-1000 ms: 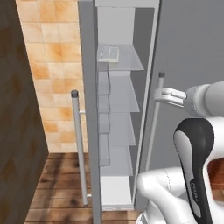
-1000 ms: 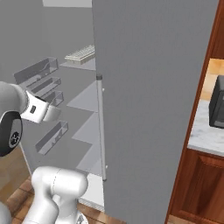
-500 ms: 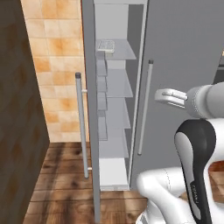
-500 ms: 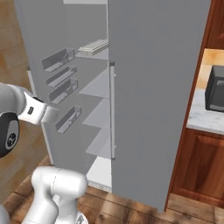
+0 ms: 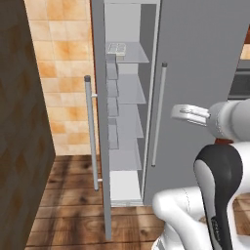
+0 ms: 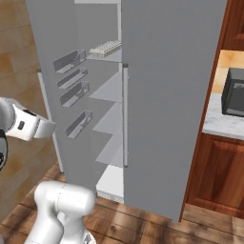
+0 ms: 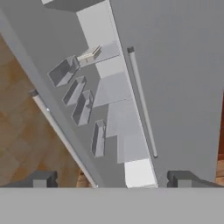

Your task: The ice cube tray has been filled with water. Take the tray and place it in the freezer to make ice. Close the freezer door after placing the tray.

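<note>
The ice cube tray [image 5: 116, 48] [image 6: 106, 47] [image 7: 89, 54] lies flat on the top white shelf inside the freezer [image 5: 129, 88] [image 6: 110, 95] [image 7: 114, 87]. The freezer door [image 5: 100, 122] [image 6: 57, 43] [image 7: 48, 43] stands wide open to the left, clear bins on its inner side and its bar handle [image 5: 90, 132] [image 7: 61, 131] on the outside. My gripper [image 7: 111, 179] is open and empty, fingertips far apart, held back from the fridge front and pointing at the open compartment. Nothing lies between the fingers.
The fridge's right door [image 5: 205, 58] is shut, with a vertical bar handle [image 5: 158, 114] [image 6: 125, 114]. A dark microwave [image 6: 233, 93] sits on a counter over wooden cabinets [image 6: 214, 176] to the right. A dark wall [image 5: 19, 122] and tiled wall [image 5: 63, 73] stand left.
Both base views have shifted: the base has moved, so the fridge sits differently in frame. The tray stays on its shelf, the door stays open and the gripper stays open.
</note>
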{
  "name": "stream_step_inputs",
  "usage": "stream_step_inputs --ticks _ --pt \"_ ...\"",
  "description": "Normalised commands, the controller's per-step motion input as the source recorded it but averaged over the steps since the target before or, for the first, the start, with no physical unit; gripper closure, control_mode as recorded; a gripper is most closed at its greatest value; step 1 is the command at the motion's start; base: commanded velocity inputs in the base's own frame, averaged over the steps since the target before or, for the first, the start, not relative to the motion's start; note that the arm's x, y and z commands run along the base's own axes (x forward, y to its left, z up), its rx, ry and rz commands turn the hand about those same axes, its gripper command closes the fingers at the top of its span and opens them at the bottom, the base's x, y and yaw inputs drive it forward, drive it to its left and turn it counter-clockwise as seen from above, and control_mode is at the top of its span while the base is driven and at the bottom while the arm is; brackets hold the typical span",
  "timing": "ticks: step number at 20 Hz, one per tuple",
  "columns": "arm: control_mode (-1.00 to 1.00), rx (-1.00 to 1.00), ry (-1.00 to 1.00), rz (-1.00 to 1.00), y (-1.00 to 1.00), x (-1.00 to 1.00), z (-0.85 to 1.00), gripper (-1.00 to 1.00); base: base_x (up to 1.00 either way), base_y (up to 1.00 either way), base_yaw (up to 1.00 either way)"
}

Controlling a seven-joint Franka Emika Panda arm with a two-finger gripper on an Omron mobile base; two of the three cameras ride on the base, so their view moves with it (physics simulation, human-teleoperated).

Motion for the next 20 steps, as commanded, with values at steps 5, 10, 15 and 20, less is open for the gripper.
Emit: stream_step_inputs --ticks 5,10,15,20 --pt "-1.0 -0.11 -0.04 0.0 0.44 -0.16 0.16 -1.0 0.0 0.0 0.0" --pt "-1.0 -0.17 0.0 0.0 0.6 0.23 0.36 -1.0 0.0 0.0 0.0" --pt "-1.0 -0.21 0.11 0.0 0.55 0.28 0.42 -1.0 0.0 0.0 0.0" --pt "-1.0 -0.23 0.12 0.0 0.44 0.16 0.07 -1.0 0.0 0.0 0.0"
